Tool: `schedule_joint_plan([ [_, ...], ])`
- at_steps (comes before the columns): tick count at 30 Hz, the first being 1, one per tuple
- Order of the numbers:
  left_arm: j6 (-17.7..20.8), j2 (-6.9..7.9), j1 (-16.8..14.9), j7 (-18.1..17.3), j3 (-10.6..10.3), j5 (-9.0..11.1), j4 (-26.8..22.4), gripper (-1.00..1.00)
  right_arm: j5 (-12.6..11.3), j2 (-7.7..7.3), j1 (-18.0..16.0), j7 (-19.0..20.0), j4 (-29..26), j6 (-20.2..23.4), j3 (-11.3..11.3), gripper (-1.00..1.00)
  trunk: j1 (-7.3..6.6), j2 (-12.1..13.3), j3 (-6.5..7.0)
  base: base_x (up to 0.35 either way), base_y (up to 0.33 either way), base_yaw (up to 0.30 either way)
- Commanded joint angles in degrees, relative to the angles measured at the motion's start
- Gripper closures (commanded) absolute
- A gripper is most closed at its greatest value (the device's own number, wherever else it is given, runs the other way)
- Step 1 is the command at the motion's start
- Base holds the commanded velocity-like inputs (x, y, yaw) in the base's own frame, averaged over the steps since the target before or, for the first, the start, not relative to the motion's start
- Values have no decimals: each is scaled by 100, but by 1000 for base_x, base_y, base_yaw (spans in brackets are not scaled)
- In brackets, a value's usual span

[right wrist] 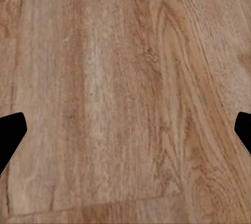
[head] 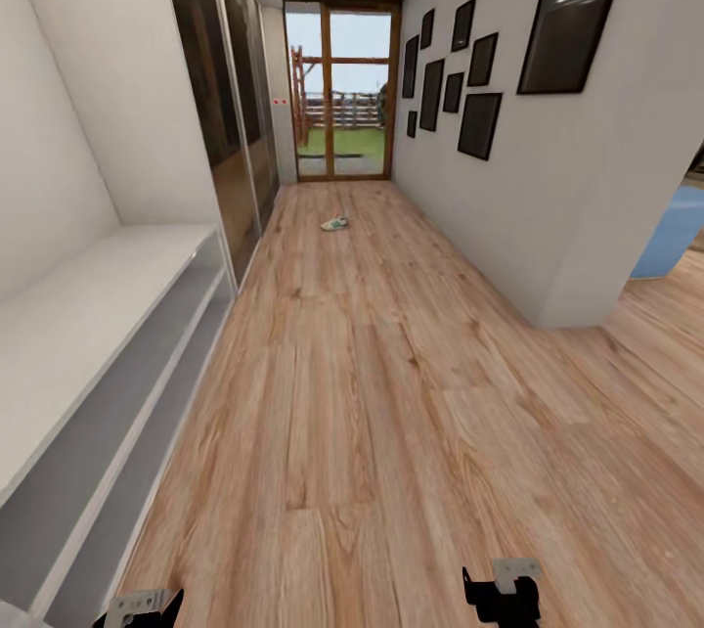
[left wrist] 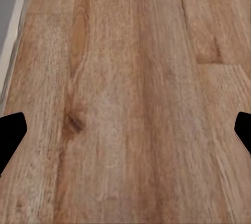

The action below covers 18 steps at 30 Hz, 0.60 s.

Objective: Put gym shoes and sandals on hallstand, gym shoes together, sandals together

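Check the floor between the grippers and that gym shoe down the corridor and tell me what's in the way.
Nothing visible. Bare corridor floor runs from both grippers, left gripper and right gripper, to the gym shoe near the glass door. The hallstand stands along the left wall.

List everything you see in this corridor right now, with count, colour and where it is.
gym shoe: one, white with green, on the floor far down the corridor
hallstand: one, white-grey, along the left wall
corridor floor: brown wood planks
picture frames: nine, black, right wall
glass door: one, wood-framed, corridor end
wardrobe doors: dark, glossy, left wall
left tool: open, over bare floor
right tool: open, over bare floor
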Motion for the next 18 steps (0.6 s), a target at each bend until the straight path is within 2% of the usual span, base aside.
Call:
schedule_joint_plan([
  [1,-26,-3,-6,-30,49,-57,4,-100,-6,-1,-4,-37,4,-10,47,-100,3,-2,-5,338,0,0],
  [18,-28,0,-6,-30,49,-63,4,-100,-5,-3,-1,-39,5,-11,50,-100,3,-2,-5,338,0,0],
])
